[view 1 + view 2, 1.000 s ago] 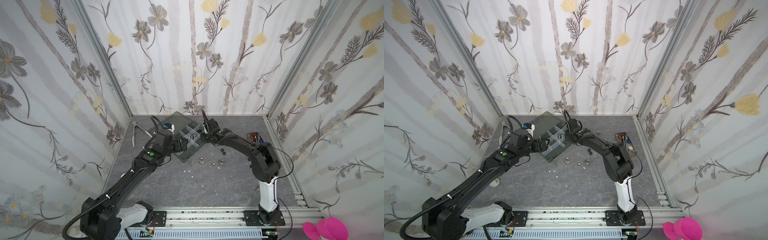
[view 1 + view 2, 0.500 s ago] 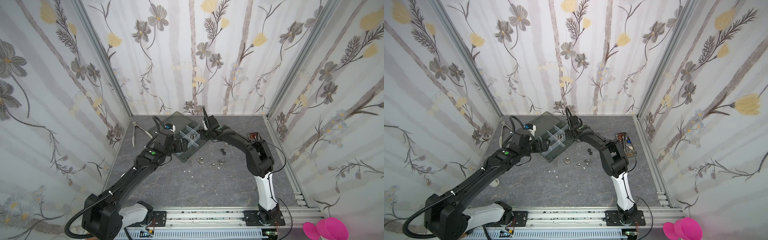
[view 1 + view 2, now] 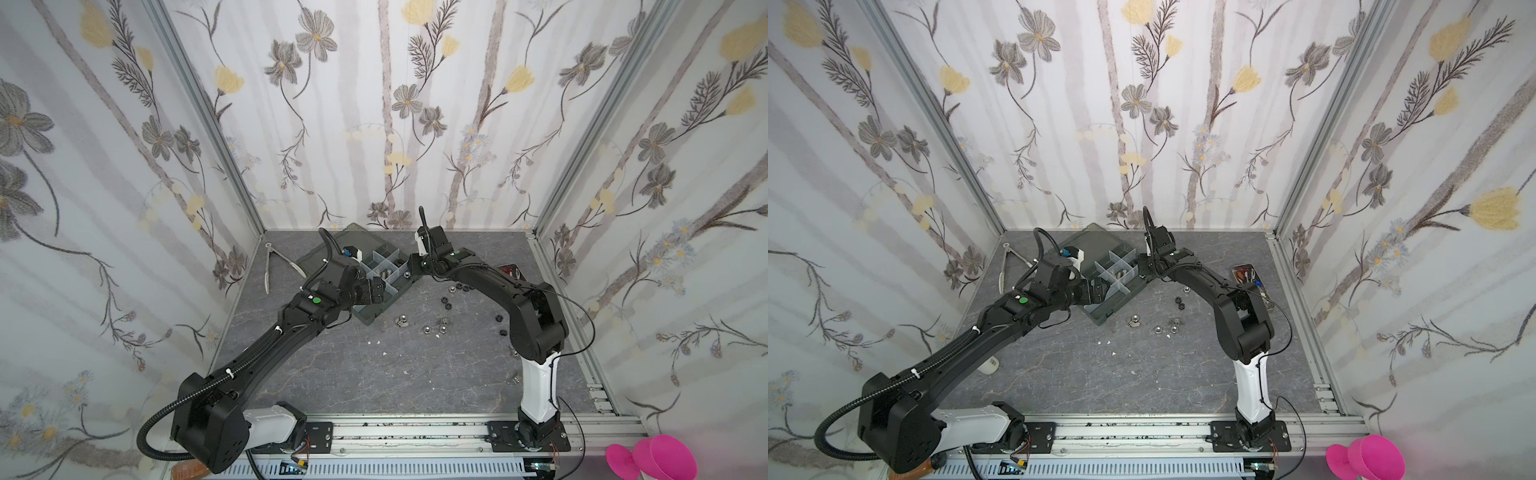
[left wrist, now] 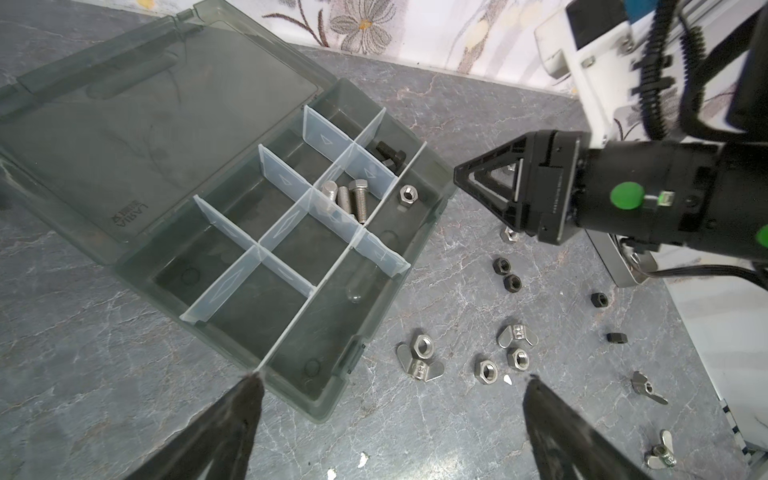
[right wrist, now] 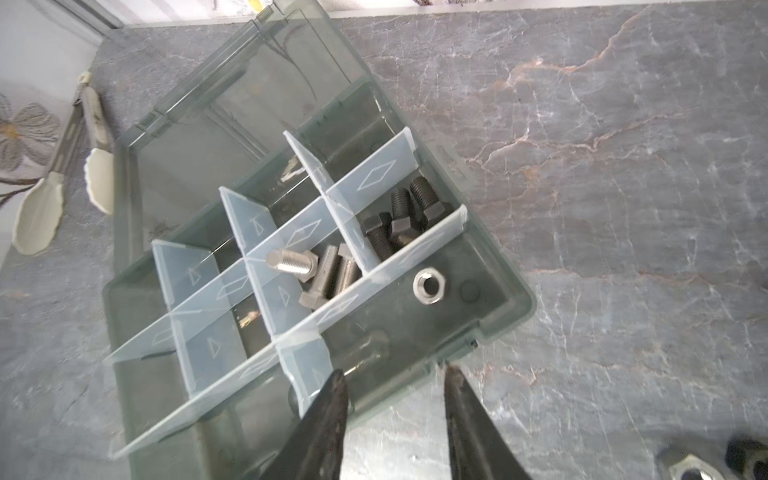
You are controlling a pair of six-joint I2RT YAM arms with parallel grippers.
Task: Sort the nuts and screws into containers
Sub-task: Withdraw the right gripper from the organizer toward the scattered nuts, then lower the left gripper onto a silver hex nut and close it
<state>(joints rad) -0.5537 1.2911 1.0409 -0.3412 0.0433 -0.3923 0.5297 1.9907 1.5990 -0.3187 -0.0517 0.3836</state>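
The nuts lie loose on the table, lower right of the containers in both top views. The silver ones are nearest the wide left claw, the black ones nearer the part-open, empty right claw.

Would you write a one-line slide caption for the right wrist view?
Right gripper, jaws apart, by the box: silver screws, black screws and one nut sit in separate compartments.

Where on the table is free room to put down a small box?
The middle of the wide front strip of the table, between the nuts and the base rail, is bare except white crumbs. Crowded: right of the organizer box, where nuts lie beside the right arm.
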